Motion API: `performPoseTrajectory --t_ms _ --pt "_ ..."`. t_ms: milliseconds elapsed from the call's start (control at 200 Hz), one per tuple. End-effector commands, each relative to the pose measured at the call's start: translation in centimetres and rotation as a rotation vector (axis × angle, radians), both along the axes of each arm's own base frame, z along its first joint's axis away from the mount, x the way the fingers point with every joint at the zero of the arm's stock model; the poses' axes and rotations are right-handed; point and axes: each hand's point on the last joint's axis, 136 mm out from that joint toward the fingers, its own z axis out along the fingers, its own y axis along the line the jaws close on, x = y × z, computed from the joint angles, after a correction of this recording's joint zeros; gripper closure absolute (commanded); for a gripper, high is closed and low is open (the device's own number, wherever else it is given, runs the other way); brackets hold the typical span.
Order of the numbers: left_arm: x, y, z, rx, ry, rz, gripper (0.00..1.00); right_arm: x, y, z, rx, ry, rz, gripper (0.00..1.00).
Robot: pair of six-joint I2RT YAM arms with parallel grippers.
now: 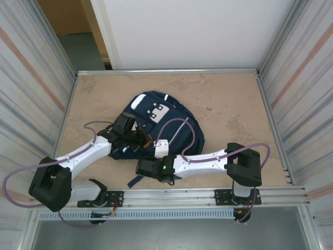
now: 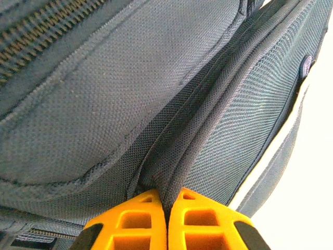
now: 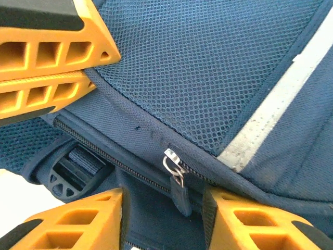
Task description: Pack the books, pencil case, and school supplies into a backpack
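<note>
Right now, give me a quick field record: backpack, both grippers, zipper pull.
backpack: navy, lying mid-table
left gripper: shut, pinching a fold of backpack fabric
right gripper: open, one finger on each side of the zipper pull
zipper pull: hanging from its slider, between the right fingers, not clamped
grippers: close together at the backpack's near edge
zip extent: cannot tell
</note>
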Motion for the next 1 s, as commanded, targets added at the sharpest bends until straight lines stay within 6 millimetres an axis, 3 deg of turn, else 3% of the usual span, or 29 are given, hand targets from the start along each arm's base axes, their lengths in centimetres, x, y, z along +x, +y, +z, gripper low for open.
performPoseTrajectory --t_ms 0,215,306,471,671,762,832,997 --pt "-0.3 -0.3 2.0 -0.063 -0.029 -0.011 1.0 1.2 -0.4 -1.0 -0.001 -0.012 -0.023 0.67" --pt "-0.5 -0.2 2.0 -0.065 -0.027 -0.011 1.0 1.8 -0.2 -1.6 -0.022 -0.037 -0.015 0.77" --pt "-0.4 0.1 1.8 -0.054 -0.033 0.0 1.0 1.9 -0.7 -2.1 -0.044 -0.043 -0.02 0.86" --pt "-0.2 0.9 1.7 -0.013 -0.053 -0.001 1.0 1.2 -1.1 -1.1 -0.017 -0.023 -0.018 1.0" --pt "0.7 2.3 1.4 0.015 -0.068 0.013 1.0 0.0 -3.2 1.0 -0.028 -0.01 -0.016 1.0" --pt "1.3 2.8 1.4 0.035 -0.11 -0.005 1.0 -0.4 -4.1 0.7 -0.04 0.033 0.03 1.0" --pt "2.0 3.4 1.2 0.07 -0.149 -0.033 1.0 -1.2 -3.5 0.1 -0.067 0.073 0.158 1.0" --pt "3.2 4.8 0.6 0.161 -0.15 -0.079 1.0 -2.4 -5.1 -0.6 -0.114 0.161 0.291 1.0"
